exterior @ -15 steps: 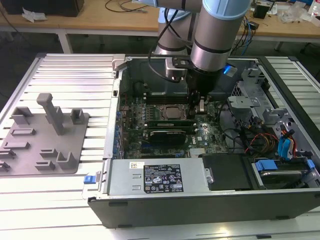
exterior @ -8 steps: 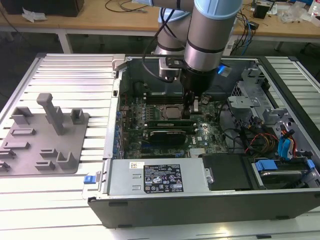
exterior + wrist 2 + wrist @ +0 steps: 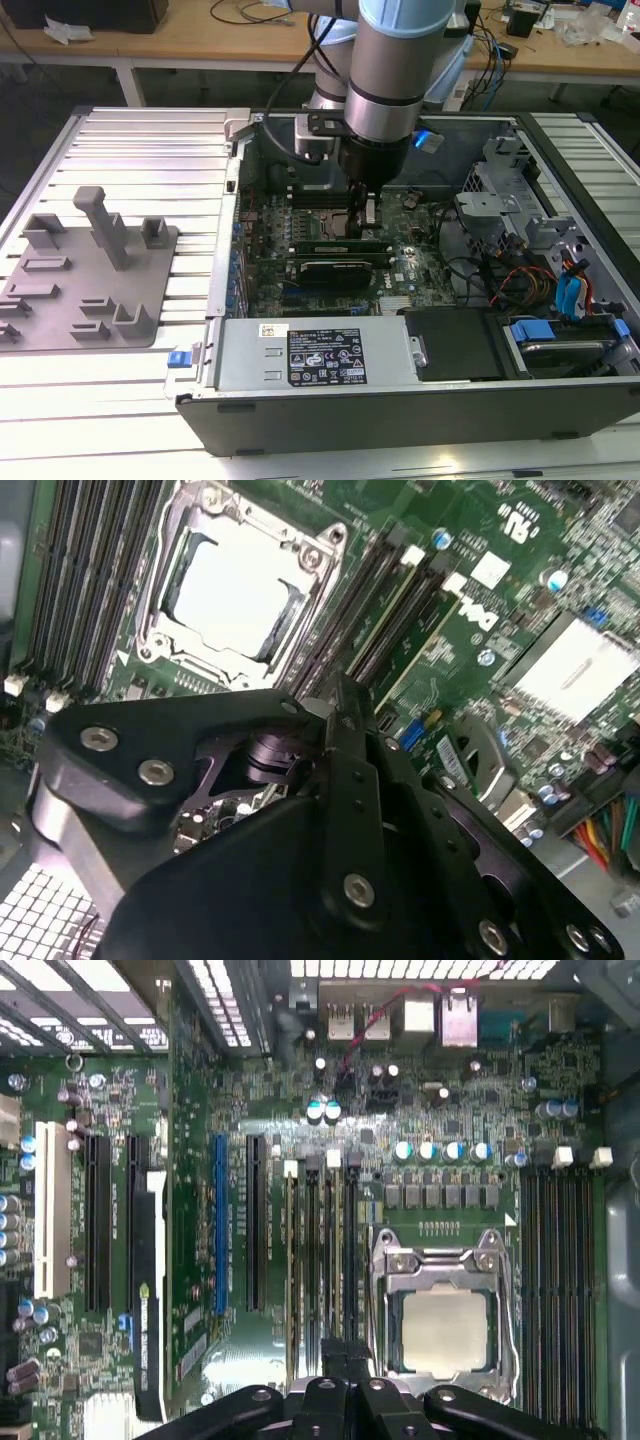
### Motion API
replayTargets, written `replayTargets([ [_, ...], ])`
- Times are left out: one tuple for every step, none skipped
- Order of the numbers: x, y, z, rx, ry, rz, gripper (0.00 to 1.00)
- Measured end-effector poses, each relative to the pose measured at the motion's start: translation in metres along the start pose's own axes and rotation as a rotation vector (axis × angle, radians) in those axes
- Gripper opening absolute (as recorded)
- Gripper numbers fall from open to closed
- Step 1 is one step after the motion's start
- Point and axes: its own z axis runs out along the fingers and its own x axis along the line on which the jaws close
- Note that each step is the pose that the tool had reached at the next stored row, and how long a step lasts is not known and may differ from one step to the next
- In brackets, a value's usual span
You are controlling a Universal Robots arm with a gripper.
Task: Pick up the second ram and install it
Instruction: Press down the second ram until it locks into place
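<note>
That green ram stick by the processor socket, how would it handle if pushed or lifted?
The ram is a thin flat board, so it is probably light and fairly stiff along its length. Standing on edge among the slots, it would likely tilt if pushed sideways. Being so thin, it may crack if bent.

arm upright, wrist pointing straight down — gripper [image 3: 369,211] fingers pressed together.
</note>
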Motion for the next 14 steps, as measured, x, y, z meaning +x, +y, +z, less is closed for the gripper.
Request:
replayTargets([
  [0.0,0.0029,0.0001,0.0001,0.0,0.0,0.08],
  [0.0001,0.0064,0.0002,0.0001,0.0,0.0,0.08],
  [0.0001,0.0093,0.0003,0.0001,0.0,0.0,0.08],
  [0.0001,0.0116,0.0004,0.0001,0.0001,0.0,0.08],
  [0.0001,0.0151,0.0005,0.0001,0.0,0.0,0.08],
  [0.0002,0.0195,0.0006,0.0002,0.0001,0.0,0.08],
  [0.0002,0.0235,0.0008,0.0002,0.0001,0.0,0.08],
  [0.0002,0.0262,0.0008,0.0002,0.0001,0.0,0.08],
  [0.0002,0.0276,0.001,0.0002,0.0,0.0,0.08],
  [0.0003,0.0288,0.0014,0.0001,0.0001,0.0,0.08],
  [0.0003,0.0322,0.004,0.0002,0.0,0.0,0.08],
  [0.0003,0.0345,0.0068,0.0001,0.0001,0.0,0.08],
  [0.0002,0.0366,0.0099,0.0002,0.0,0.0,0.08],
  [0.0002,0.0369,0.0103,0.0001,0.0002,0.0,0.08],
])
